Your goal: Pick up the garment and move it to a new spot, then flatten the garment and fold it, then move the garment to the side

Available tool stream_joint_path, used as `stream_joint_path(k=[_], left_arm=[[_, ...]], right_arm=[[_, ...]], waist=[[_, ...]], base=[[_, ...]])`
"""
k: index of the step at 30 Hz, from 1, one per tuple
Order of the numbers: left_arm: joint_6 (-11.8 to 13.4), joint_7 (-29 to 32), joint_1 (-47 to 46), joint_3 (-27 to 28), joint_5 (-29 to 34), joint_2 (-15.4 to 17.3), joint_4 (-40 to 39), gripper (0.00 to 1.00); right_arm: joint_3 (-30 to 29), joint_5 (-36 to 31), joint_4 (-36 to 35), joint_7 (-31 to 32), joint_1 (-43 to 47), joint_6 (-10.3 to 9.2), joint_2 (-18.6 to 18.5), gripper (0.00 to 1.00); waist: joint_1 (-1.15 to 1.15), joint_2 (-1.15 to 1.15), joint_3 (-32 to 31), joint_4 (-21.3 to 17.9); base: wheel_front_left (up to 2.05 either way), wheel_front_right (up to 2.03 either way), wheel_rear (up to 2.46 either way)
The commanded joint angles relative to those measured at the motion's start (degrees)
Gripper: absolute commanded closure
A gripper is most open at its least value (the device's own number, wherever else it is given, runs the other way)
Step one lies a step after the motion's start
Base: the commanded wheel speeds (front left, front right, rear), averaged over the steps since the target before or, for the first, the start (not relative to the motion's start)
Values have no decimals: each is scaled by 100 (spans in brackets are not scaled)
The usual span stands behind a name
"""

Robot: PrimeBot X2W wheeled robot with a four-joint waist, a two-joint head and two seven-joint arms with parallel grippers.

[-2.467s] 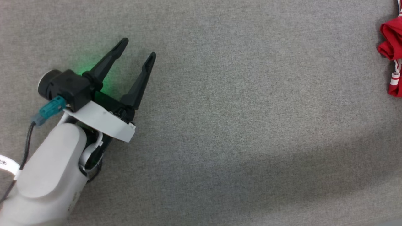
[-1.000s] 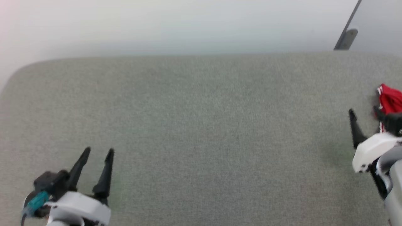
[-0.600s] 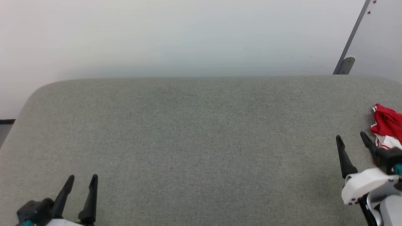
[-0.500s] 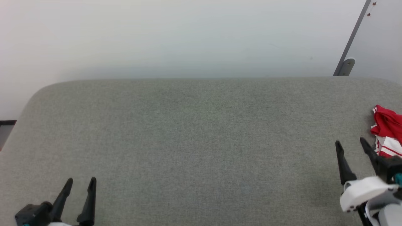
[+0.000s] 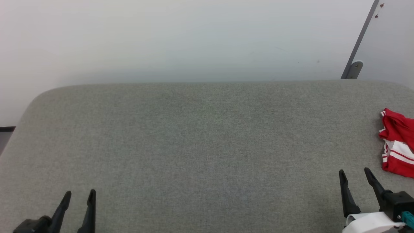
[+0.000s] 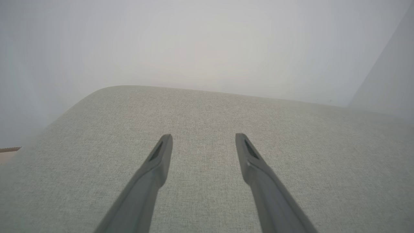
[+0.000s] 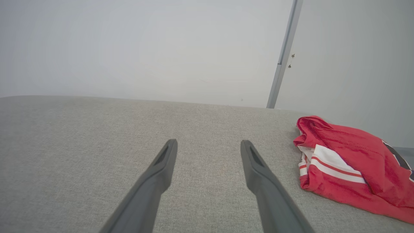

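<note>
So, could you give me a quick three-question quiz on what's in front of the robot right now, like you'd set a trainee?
1. True or false: the right gripper is holding the garment.
2. Where does the garment lie on the grey surface? A: by its left end. B: in the middle. C: by its right end, beyond the right gripper.
3. Fill in: the left gripper has its jaws ____, with nothing between them.

Key: 1 false, as it is apart from the garment with its jaws open. 2 C. 3 open.
</note>
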Motion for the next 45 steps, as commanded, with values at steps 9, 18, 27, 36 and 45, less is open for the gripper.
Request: stream_joint_path(k=[9, 18, 27, 36, 45], left_arm=[[9, 3, 94, 164, 177, -121, -165, 0], [0, 69, 52, 147, -49, -311, -126, 100], [1, 332, -102, 202, -863, -482, -95, 100], [2, 564, -239, 248, -1589, -637, -67, 100], [2, 773, -361, 289, -2243, -779, -41, 100]], right_arm=[[-30, -98, -110, -25, 216, -12, 126, 0], [-86, 174, 46, 114, 180, 0, 199, 100], [-124, 1242, -25, 372, 133, -1, 242, 100], [-141, 2191, -99, 577, 99, -2, 279, 100], [-176, 3036, -145, 780, 51, -2, 315, 100]], waist=[[0, 0, 20, -21], [0, 0, 23, -29], [0, 0, 30, -10], [0, 0, 38, 9], [0, 0, 46, 28]], base=[[0, 0, 0], [0, 0, 0], [0, 0, 0], [0, 0, 0], [0, 0, 0]])
